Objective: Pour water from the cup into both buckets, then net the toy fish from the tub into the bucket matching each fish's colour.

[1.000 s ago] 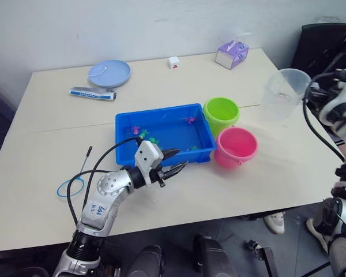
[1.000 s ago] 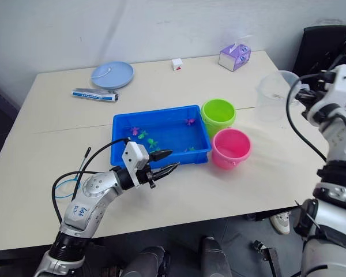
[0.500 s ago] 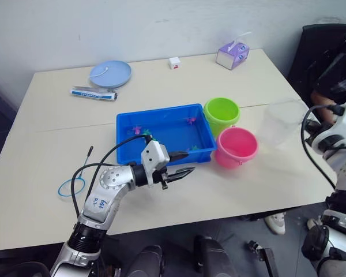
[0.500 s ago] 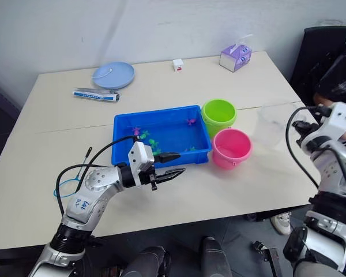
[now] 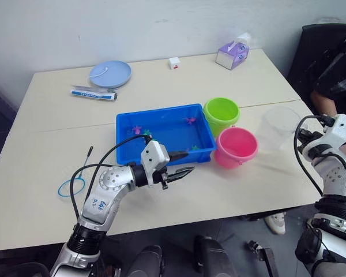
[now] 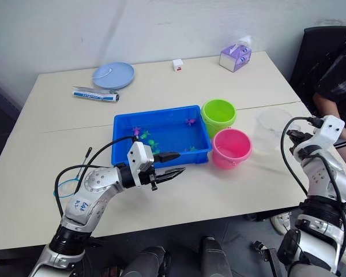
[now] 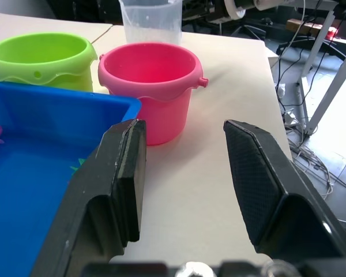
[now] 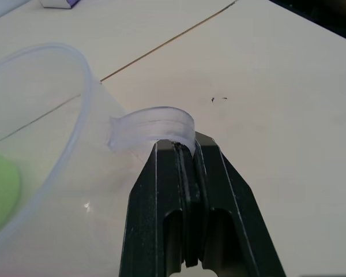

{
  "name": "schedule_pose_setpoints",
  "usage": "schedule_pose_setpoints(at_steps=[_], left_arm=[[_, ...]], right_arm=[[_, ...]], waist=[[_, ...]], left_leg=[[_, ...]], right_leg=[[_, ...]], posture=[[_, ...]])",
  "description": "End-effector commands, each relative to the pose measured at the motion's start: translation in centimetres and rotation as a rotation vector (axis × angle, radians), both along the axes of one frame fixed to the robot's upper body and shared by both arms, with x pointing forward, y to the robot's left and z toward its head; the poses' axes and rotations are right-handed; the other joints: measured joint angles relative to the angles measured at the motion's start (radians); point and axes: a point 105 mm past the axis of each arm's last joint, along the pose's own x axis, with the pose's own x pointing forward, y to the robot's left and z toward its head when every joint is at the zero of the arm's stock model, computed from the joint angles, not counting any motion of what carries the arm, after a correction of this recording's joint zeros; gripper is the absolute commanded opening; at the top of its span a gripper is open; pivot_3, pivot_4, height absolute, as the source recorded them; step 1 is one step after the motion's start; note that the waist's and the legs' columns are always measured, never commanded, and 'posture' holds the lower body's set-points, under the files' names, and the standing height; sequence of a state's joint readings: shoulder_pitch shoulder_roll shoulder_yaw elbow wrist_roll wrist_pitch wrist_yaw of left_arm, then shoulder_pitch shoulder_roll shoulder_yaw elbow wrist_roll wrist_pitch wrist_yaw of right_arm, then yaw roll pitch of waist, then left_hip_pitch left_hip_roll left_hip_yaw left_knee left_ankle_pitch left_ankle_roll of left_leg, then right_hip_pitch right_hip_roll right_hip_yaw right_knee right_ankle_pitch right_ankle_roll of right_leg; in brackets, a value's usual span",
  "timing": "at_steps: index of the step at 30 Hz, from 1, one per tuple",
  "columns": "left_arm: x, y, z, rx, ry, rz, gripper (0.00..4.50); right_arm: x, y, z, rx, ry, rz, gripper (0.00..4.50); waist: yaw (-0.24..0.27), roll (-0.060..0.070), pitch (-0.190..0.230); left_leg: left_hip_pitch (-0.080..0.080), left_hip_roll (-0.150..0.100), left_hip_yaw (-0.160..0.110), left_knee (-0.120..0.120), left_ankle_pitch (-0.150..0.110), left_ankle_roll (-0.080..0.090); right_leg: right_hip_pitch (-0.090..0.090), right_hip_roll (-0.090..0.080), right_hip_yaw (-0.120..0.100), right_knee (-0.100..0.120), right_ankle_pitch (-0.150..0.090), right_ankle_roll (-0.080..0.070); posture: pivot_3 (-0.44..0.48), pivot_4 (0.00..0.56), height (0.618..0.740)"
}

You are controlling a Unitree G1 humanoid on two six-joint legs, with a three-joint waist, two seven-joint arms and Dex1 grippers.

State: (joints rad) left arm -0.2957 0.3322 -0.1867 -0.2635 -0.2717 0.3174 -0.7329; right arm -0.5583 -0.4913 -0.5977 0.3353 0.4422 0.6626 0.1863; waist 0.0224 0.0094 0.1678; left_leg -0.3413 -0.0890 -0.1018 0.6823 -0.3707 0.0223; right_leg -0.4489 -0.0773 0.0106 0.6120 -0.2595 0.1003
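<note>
So the right claw (image 8: 184,151) has its two black fingers pinched tight on the handle of the clear cup (image 5: 278,128), which sits toward the right edge of the table (image 5: 161,81), just to the right of the pink bucket (image 5: 236,146). From the head views the cup looks upright, or close to it (can't really tell whether its base is resting on the table or slightly off it).

The left claw (image 5: 183,163) is partly open with nothing in it, hovering just off the front right corner of the blue tub (image 5: 162,134) and pointing toward the pink bucket. In its wrist view you can see a big gap between the two fingers (image 7: 264,183), with the pink bucket and the green bucket (image 7: 45,59) beyond them.

The tub sits in the middle of the table. The green bucket is right beside the tub's far right corner, and the pink one is just in front of it, the two looking like they touch. A few tiny toy fish (image 5: 136,129) are scattered in the tub, some pink and some green.

The net (image 5: 75,178) lies flat on the table off to the left of the tub, well apart from it.

At the back of the table there's a pale blue plate (image 5: 109,73), a tube (image 5: 92,93) lying in front of it, a small white cube (image 5: 173,62) and a purple tissue box (image 5: 231,54).
</note>
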Motion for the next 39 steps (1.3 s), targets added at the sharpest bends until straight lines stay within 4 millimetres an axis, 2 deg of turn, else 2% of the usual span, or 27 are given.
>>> schedule_pose_setpoints(at_steps=[1,10,12,14,15,16,18,25,32,39], left_arm=[[-0.4,0.1,0.8,-0.012,-0.028,-0.003,2.40],[-0.3,-0.2,1.0,-0.014,-0.034,-0.002,2.40],[-0.2,-0.1,1.0,-0.014,-0.035,-0.001,2.40],[-0.2,-0.1,1.0,-0.013,-0.035,0.000,2.40],[-0.2,-0.1,1.0,-0.013,-0.035,0.000,2.40],[-0.2,-0.1,1.0,-0.013,-0.034,0.000,2.40],[-0.2,-0.1,1.0,-0.012,-0.034,0.001,2.40],[-0.1,0.0,1.1,-0.013,-0.036,0.006,2.40],[0.0,-0.1,1.1,-0.014,-0.033,0.007,2.40],[0.1,-0.2,0.9,-0.014,-0.028,0.000,2.40]], right_arm=[[-0.3,-0.4,0.5,0.003,-0.046,-0.020,0.63],[-0.6,-0.7,-0.7,0.008,-0.024,-0.041,0.63],[-0.6,-0.8,-0.7,0.007,-0.022,-0.045,1.67],[-0.6,-0.9,-0.8,0.007,-0.022,-0.047,2.52],[-0.6,-0.9,-0.8,0.007,-0.022,-0.048,3.22],[-0.7,-0.9,-0.8,0.001,-0.019,-0.048,3.37],[-0.7,-1.0,-0.8,-0.004,-0.015,-0.049,4.29],[-1.0,-1.1,-1.0,-0.021,-0.005,-0.047,4.29],[-2.3,-1.1,-1.1,-0.035,-0.005,-0.048,4.29],[-3.9,0.7,0.2,-0.025,-0.035,-0.007,4.29]], waist=[[0.001,0.000,0.000],[0.000,0.000,0.000],[0.001,0.000,0.000],[0.000,0.000,0.000],[0.000,0.000,0.000],[0.000,0.000,0.000],[0.000,0.000,0.000],[0.001,0.000,0.000],[0.000,0.000,0.000],[0.001,0.000,0.000]], left_leg=[[0.000,0.000,0.000,0.000,0.000,0.000],[0.000,0.000,0.000,0.000,0.000,0.000],[0.000,0.000,0.000,0.000,0.000,0.000],[0.000,0.000,0.000,0.000,0.000,0.000],[0.000,0.000,0.000,0.000,0.000,0.000],[0.000,0.000,0.000,0.000,0.000,0.000],[0.000,0.000,0.000,0.000,0.000,0.000],[0.000,0.000,0.000,0.000,0.000,0.000],[0.000,0.000,0.000,0.000,0.000,0.000],[0.000,0.000,0.000,0.000,0.000,0.000]], right_leg=[[0.000,0.000,0.000,0.000,0.000,0.000],[0.000,0.000,0.000,0.000,0.000,0.000],[0.000,0.000,0.000,0.000,0.000,0.000],[0.000,0.000,0.000,0.000,0.000,0.000],[0.000,0.000,0.000,0.000,0.000,0.000],[0.000,0.000,0.000,0.000,0.000,0.000],[0.000,0.000,0.000,0.000,0.000,0.000],[0.000,0.000,0.000,0.000,0.000,0.000],[0.000,0.000,0.000,0.000,0.000,0.000],[0.000,0.000,0.000,-0.001,0.000,0.000]], posture=[[0.000,0.150,0.740],[0.000,0.150,0.740],[0.000,0.150,0.740],[0.000,0.150,0.740],[0.000,0.150,0.740],[0.000,0.150,0.740],[0.000,0.150,0.740],[0.000,0.150,0.740],[0.000,0.150,0.740],[0.000,0.150,0.740]])
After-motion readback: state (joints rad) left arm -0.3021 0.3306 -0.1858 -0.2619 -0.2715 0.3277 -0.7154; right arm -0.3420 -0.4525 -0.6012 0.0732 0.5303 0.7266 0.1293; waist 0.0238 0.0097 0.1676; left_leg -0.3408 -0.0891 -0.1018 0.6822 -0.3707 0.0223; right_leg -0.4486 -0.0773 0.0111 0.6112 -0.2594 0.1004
